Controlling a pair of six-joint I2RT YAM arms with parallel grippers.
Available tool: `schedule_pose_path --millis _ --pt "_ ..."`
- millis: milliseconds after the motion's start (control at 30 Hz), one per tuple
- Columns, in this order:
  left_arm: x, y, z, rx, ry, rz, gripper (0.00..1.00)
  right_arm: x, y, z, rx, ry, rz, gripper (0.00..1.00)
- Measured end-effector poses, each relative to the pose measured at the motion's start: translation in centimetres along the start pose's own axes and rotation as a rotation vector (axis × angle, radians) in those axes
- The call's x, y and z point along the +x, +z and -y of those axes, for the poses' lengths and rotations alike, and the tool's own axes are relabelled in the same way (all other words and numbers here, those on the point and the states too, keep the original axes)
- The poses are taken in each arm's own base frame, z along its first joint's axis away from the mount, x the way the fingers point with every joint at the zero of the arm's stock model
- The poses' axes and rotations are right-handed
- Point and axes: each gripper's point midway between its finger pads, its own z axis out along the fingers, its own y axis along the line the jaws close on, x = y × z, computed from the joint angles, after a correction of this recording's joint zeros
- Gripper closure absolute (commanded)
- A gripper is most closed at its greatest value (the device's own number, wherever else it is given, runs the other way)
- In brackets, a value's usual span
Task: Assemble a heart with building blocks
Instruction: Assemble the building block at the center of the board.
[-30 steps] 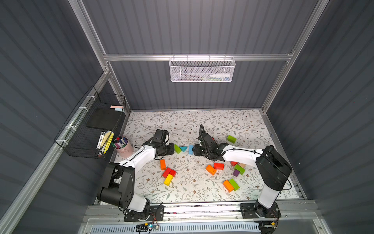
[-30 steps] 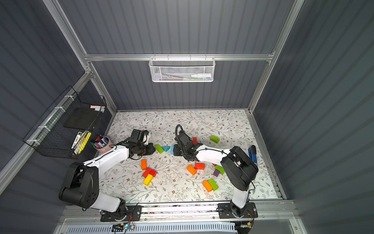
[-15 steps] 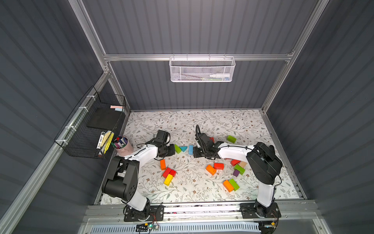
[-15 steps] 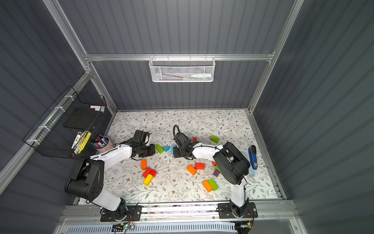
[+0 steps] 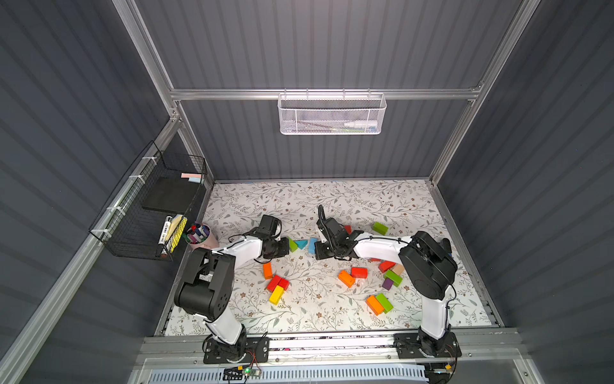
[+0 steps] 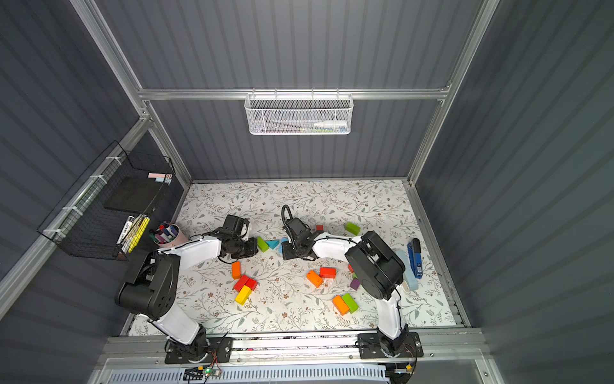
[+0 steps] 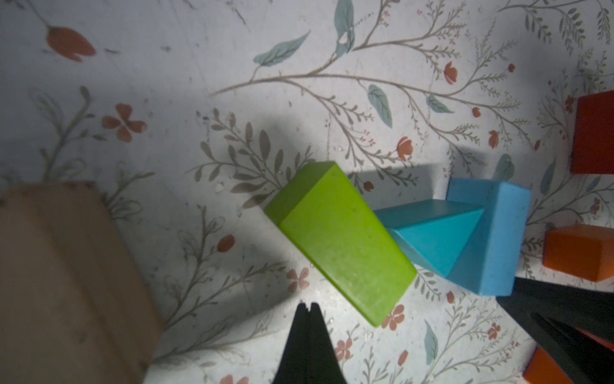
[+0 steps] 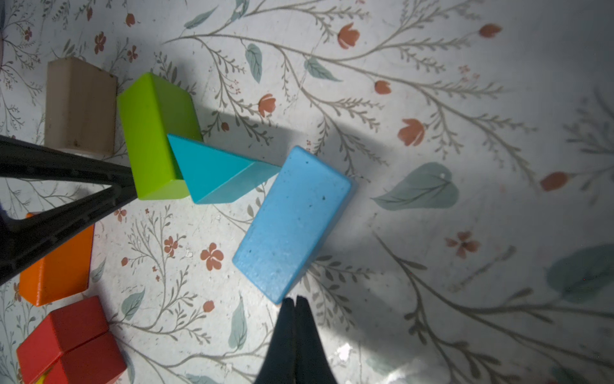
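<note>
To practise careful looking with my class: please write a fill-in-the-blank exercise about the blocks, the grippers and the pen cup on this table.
1. The teal wedge lies between the blue brick and the ____ brick.
2. The left gripper and the right gripper both have their jaws ____.
3. The marker pens stand in a cup coloured ____.
Missing words: green; shut; pink.

You see dark grey ribbed walls (image 5: pixel 299 43) and aluminium framing (image 5: pixel 319 94). A floral-print tabletop (image 7: pixel 199 66) lies beneath the left gripper (image 7: pixel 307 306), and a white mesh basket (image 5: pixel 332 113) hangs on the back wall, well apart from it.
</note>
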Motion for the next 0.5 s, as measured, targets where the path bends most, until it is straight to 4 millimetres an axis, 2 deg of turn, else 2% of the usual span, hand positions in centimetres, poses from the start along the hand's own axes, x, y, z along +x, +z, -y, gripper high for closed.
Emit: schedule_pose_path --millis 500 --pt "-0.48 -0.02 0.28 0.01 0.005 0.016 0.98 -0.41 0.53 -0.61 -0.029 0.013 0.001 1.0"
